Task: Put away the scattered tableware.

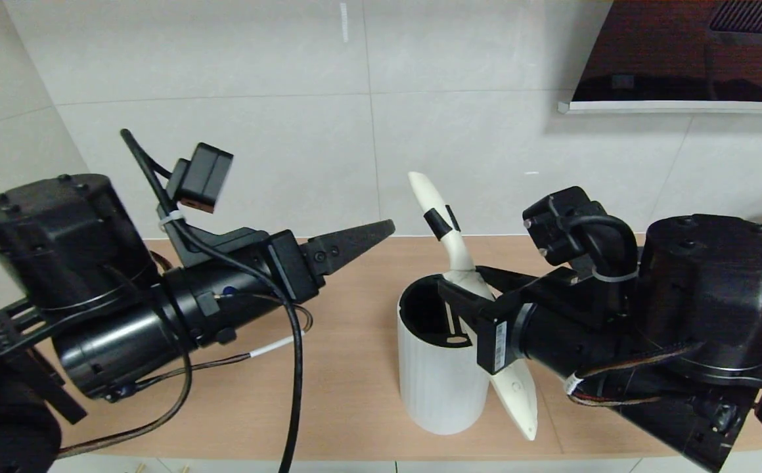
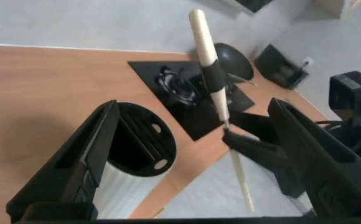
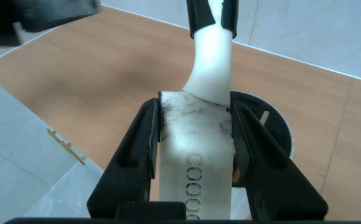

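A white slotted spatula [image 1: 452,244] with a black band on its handle is tilted over a white cylindrical utensil holder [image 1: 437,391] with a black inside. My right gripper [image 1: 468,297] is shut on the spatula where blade and handle meet, just above the holder's rim; the blade [image 1: 519,394] hangs outside the holder's wall. In the right wrist view the spatula [image 3: 196,146] sits between the fingers [image 3: 142,146], with the holder [image 3: 274,124] beyond. My left gripper [image 1: 355,243] is open and holds nothing, hovering left of the holder [image 2: 115,186] and facing the spatula [image 2: 206,53].
The holder stands on a wooden counter [image 1: 348,374] against a tiled wall [image 1: 328,131]. A dark range hood [image 1: 683,52] hangs at the upper right. A black hob [image 2: 183,93] with a dark pan [image 2: 230,56] lies to the right of the holder. The counter's front edge [image 3: 50,118] runs close by.
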